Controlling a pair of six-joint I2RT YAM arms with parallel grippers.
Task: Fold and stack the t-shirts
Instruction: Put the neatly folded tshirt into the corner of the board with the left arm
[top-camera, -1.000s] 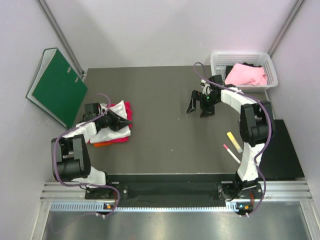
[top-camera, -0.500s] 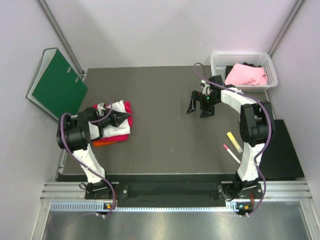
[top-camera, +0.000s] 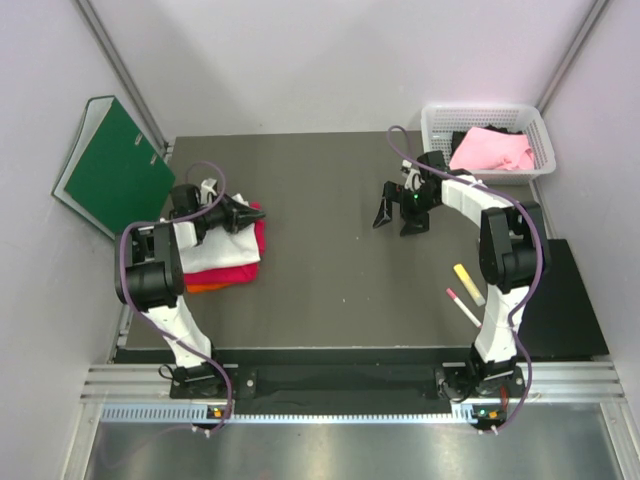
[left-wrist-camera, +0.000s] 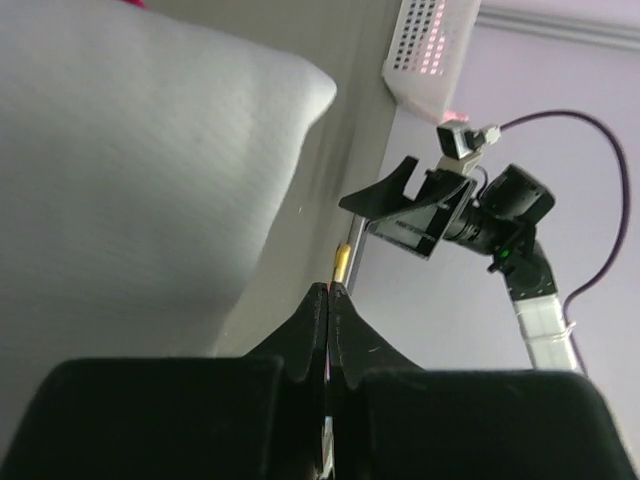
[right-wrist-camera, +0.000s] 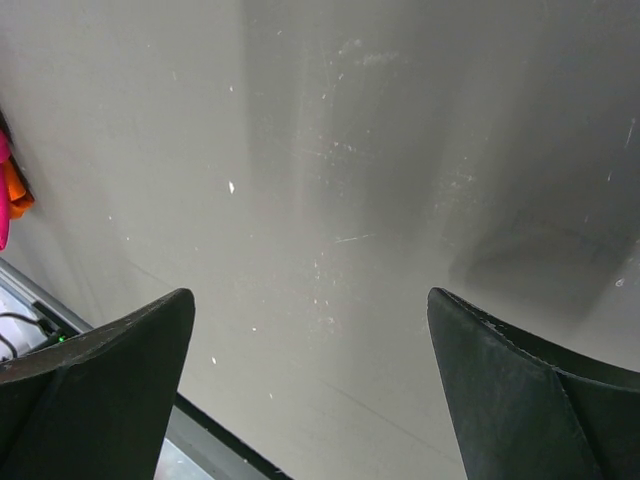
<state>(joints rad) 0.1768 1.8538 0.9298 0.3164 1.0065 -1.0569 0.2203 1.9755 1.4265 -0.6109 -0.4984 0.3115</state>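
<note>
Three shirts stacked (white shirt topmost). Left gripper, pinched shut and empty, sits low over it: a sideways drag could rumple the fold. Right gripper gapes, idle.

The table is showing a matt dark grey top, smooth but carrying fine scratches and pale specks in the right wrist view. The white t-shirt is looking like soft matt cloth with a fine weave; the crimson-red one, the orange one and the light pink one are reading as soft matt cloth too. The basket is appearing as white perforated plastic, the binder as smooth green card, and the fingers of the right gripper as matt black plastic
</note>
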